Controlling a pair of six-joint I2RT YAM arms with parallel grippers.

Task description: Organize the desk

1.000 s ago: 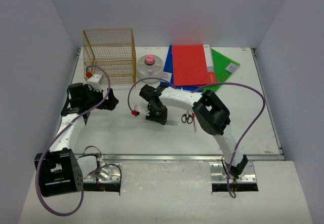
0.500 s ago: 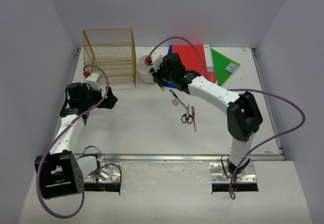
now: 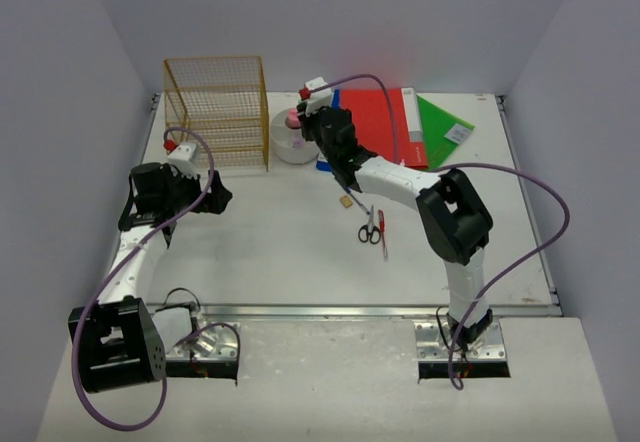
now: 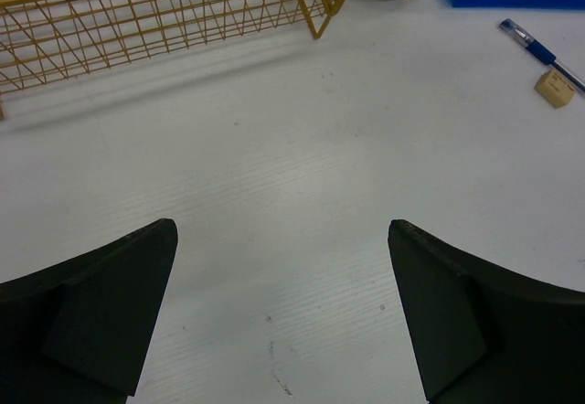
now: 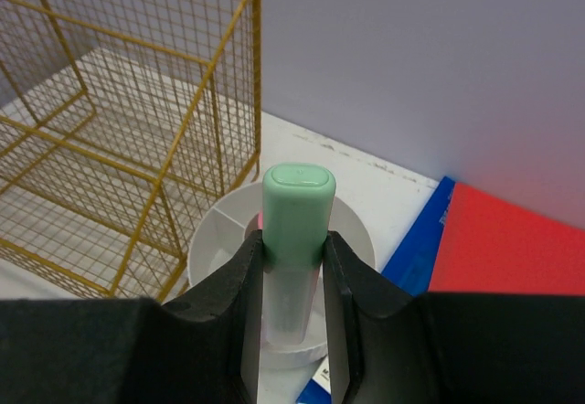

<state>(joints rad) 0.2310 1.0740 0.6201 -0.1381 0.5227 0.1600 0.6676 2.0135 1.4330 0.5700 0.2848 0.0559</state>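
- desk (image 3: pixel 280 257) is the big white top under everything, walls on three sides, metal rail along the near edge by the arm bases
- right gripper (image 5: pixel 292 242) is clamped on a marker (image 5: pixel 298 205) with a pale green cap; fingers (image 5: pixel 245 281) are snug on both sides of the barrel, cap sticking out past the tips
- it's hanging at the back of the desk over the round white holder (image 5: pixel 219 244), just right of the gold rack (image 3: pixel 215 107); can't tell if the marker's lower end touches the holder, the fingers hide it
- holder has divider walls inside and something pink (image 3: pixel 293 119) in it
- left gripper (image 4: pixel 281 230) is spread wide with nothing between the fingers, just bare desk; it sits low on the left side, in front of the rack
- folders at the back right: red folder (image 3: pixel 375 127) on top of a blue folder (image 5: pixel 422 239), green folder (image 3: pixel 447 127) poking out to the right
- loose stuff mid-desk: blue pen (image 4: pixel 533 44), small tan eraser (image 4: pixel 554 87) just beside it, then scissors (image 3: pixel 370 230) and a red pen (image 3: pixel 382 234) side by side a bit nearer the arms
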